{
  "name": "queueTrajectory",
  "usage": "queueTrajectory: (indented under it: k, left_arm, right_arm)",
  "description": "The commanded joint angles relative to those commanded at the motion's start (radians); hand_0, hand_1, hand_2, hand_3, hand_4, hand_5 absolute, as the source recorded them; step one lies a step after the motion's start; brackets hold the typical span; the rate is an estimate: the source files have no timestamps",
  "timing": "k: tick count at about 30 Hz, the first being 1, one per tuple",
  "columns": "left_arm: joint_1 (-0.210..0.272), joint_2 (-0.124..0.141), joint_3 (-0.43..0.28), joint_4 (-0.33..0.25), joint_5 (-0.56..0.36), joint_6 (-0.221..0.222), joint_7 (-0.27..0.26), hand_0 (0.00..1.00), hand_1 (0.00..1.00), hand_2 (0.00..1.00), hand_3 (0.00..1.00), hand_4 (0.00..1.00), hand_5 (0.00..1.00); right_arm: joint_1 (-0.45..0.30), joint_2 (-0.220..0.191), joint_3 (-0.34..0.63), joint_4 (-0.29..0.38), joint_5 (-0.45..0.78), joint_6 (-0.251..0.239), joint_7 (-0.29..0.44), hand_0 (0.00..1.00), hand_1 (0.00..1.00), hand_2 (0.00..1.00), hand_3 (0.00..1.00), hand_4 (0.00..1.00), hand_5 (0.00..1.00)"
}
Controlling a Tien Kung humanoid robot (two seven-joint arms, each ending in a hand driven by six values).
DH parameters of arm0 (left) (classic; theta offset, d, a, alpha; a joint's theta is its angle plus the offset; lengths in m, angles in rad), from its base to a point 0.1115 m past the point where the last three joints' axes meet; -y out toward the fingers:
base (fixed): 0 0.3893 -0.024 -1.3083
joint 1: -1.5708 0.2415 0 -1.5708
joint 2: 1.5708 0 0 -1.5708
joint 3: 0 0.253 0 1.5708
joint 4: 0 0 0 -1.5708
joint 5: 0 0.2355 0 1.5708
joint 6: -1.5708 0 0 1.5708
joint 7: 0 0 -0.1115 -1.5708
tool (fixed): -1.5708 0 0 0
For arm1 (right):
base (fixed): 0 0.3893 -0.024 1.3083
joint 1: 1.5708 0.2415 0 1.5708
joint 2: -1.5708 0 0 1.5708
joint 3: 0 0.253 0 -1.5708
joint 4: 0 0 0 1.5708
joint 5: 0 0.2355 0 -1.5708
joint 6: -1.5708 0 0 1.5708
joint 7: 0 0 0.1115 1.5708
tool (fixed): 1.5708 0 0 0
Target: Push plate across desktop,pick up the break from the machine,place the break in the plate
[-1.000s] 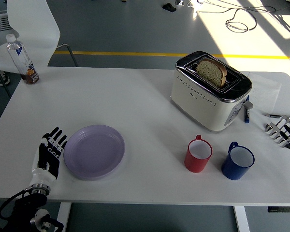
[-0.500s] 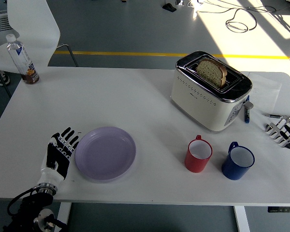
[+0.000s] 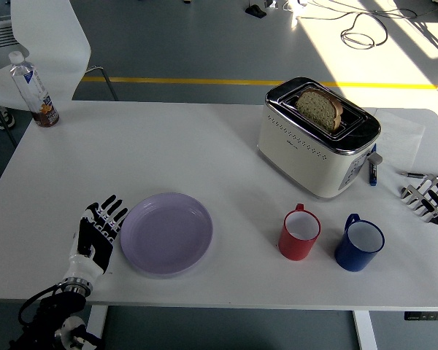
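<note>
Left hand (image 3: 96,235), fingers spread flat, touches the lilac plate (image 3: 166,233); bread (image 3: 320,109) sits in the toaster (image 3: 315,138); right hand (image 3: 431,198) apparently relaxed.

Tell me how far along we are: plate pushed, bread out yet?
In hand: the left hand has slid the plate rightward over the last second, fingers open at its left rim. Left: the bread sits in the toaster; the right hand rests at the table's right edge.
</note>
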Motion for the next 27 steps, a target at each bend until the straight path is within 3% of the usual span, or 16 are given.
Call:
queueTrajectory:
  k: [27]
  left_arm:
    - [-0.034, 0.000, 0.118, -0.005, -0.048, -0.042, 0.022, 0.818, 0.823, 0.864, 0.791, 0.512, 0.998]
  right_arm:
    - [0.003, 0.000, 0.000, -0.001, 0.001, -0.001, 0.002, 0.736, 0.681, 0.697, 0.687, 0.503, 0.458]
